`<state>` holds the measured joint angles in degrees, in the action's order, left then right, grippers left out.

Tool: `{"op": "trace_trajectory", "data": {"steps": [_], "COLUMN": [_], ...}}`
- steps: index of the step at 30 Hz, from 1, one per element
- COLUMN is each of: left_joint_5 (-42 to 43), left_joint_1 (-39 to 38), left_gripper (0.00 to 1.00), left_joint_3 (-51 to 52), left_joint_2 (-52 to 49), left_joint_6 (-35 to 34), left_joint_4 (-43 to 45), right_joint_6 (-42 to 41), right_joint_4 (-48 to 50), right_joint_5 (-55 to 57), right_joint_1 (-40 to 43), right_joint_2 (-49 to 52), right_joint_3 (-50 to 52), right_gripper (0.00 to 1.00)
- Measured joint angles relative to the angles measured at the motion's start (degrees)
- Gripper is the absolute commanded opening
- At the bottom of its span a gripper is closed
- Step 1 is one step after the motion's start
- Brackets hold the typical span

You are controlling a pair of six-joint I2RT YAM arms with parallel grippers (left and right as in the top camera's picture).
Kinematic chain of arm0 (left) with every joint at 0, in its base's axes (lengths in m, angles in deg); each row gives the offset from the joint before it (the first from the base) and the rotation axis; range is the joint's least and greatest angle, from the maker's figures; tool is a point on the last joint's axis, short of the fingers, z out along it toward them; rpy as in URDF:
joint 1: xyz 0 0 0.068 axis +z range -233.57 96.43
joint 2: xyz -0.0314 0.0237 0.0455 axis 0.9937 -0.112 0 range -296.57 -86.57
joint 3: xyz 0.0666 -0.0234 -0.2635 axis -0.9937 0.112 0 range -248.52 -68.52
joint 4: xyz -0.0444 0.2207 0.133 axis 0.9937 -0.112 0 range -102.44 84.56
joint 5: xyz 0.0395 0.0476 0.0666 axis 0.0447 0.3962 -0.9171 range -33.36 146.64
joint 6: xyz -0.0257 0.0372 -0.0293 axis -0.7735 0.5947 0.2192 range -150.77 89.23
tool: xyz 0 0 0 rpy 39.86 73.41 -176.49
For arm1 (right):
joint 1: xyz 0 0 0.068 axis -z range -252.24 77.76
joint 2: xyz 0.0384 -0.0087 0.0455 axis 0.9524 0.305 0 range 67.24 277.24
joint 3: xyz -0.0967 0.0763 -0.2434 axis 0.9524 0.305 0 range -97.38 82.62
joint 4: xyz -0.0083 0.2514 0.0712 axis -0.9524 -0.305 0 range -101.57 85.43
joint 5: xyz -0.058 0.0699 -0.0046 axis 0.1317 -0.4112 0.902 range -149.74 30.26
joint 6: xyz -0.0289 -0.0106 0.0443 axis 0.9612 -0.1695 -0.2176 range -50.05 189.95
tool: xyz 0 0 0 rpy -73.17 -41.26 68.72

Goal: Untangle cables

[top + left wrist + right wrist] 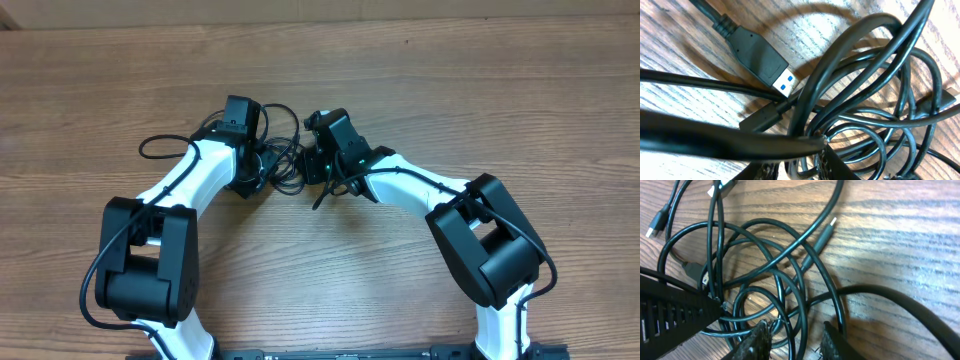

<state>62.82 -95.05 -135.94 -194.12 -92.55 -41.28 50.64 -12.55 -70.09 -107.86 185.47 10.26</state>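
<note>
Overhead view: the cables point(283, 150) lie as one overlapping bundle on the wooden surface point(450, 80), near its middle and directly between the two arms. The left pincer point(262, 165) and the right pincer point(318, 168) both reach into the bundle from opposite sides. No cord lies separate, so the task is judged to be at an early stage. The loops cross one another many times, and all the separating is left to do.

The bundle's long axis runs left to right. One loop trails out to the left, and one loose end points toward the robot's base.

Left wrist view: a USB plug point(762, 62) with a blue insert lies diagonally, its tip toward the tangle. The left pincer point(800, 167) is partly spread.

Right wrist view: the right pincer point(792, 337) is partly spread, with strands passing through the gap and none clamped. A small plug point(826, 234) points away from the coils.
</note>
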Motion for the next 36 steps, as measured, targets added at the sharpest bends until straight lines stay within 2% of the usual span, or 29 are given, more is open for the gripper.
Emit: {"op": "trace_trajectory", "data": {"steps": [2,6,12,18,22,28,36], "left_joint_5": [0.02,0.02,0.00,0.02,0.04,0.09,0.48], "left_joint_1": [0.00,0.00,-0.04,-0.04,-0.04,-0.04,-0.02], "left_gripper": [0.17,0.16,0.11,0.08,0.04,0.04,0.04], "left_joint_3": [0.00,0.00,0.00,0.00,0.00,0.00,0.00], "left_joint_2": [0.00,0.00,0.00,0.00,0.00,0.00,0.00], "left_joint_6": [0.13,0.92,1.77,1.95,2.36,3.50,4.39], "left_joint_4": [-0.13,-0.13,-0.15,-0.11,-0.07,0.11,0.11], "right_joint_6": [0.04,0.09,0.00,0.09,0.04,0.04,0.04], "right_joint_4": [0.48,1.49,1.51,1.55,1.53,1.55,1.53], "right_joint_5": [0.07,0.09,0.15,-0.15,-1.05,-1.70,-1.88], "right_joint_1": [0.00,0.00,0.00,-0.02,-0.04,-0.04,-0.07], "right_joint_2": [0.00,0.28,0.68,0.68,0.68,0.68,0.68], "right_joint_3": [0.00,0.00,0.00,0.00,0.02,0.02,0.02], "right_gripper": [0.34,0.36,0.29,0.46,0.47,0.56,0.56]}}
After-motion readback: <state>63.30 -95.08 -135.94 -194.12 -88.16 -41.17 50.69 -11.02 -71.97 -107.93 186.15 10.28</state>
